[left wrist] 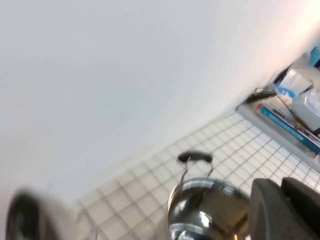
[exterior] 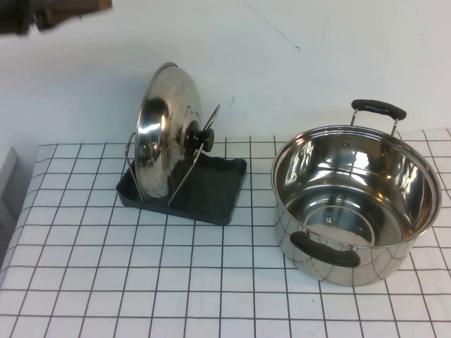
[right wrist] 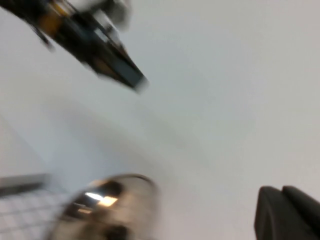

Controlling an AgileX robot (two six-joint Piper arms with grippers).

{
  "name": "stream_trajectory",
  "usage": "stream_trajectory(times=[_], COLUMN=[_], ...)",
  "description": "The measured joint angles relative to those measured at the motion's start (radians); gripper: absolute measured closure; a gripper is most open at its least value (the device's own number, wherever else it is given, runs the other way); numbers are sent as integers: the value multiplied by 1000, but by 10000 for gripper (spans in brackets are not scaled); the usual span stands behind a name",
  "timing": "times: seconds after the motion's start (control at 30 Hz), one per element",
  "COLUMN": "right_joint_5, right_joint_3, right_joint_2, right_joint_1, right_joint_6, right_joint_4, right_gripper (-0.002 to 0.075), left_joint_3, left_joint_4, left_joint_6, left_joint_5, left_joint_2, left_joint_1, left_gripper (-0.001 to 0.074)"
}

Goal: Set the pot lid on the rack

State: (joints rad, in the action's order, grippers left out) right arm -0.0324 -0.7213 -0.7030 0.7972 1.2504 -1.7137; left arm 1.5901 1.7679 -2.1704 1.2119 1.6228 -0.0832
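The pot lid point(exterior: 163, 130) stands on edge in the rack point(exterior: 218, 190), leaning between its wire loops, with its black knob point(exterior: 196, 135) facing right. No gripper touches it. My left gripper point(left wrist: 281, 184) is raised above the table's left side, empty, its two fingers together. A blurred part of that arm point(exterior: 42, 14) shows at the top left of the high view. My right gripper point(right wrist: 282, 189) is out of the high view, empty, fingers together. The right wrist view shows the lid point(right wrist: 105, 205) blurred, far off.
The deep steel pot point(exterior: 356, 201) with two black handles stands open on the right of the checked tablecloth point(exterior: 141, 282). It also shows in the left wrist view point(left wrist: 207, 210). Books and clutter point(left wrist: 295, 110) lie beyond the table's edge.
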Motion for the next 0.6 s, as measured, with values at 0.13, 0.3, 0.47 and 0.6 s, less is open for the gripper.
stream_trajectory(times=[0.13, 0.3, 0.47, 0.6], right_joint_5=[213, 568, 992, 1172], right_joint_3=[0, 0, -51, -89], right_joint_2=[0, 0, 1, 28], right_joint_1=[0, 0, 0, 0], right_joint_6=[-112, -491, -946, -1099], right_joint_4=[-4, 132, 453, 621], right_gripper=[728, 728, 728, 728], left_joint_3=[26, 34, 34, 29], left_joint_4=[0, 0, 0, -6], left_joint_6=[26, 147, 266, 408], left_joint_5=[-91, -356, -644, -819], left_joint_2=[-140, -293, -379, -402], left_joint_1=[0, 0, 0, 0], left_gripper=[729, 734, 735, 735])
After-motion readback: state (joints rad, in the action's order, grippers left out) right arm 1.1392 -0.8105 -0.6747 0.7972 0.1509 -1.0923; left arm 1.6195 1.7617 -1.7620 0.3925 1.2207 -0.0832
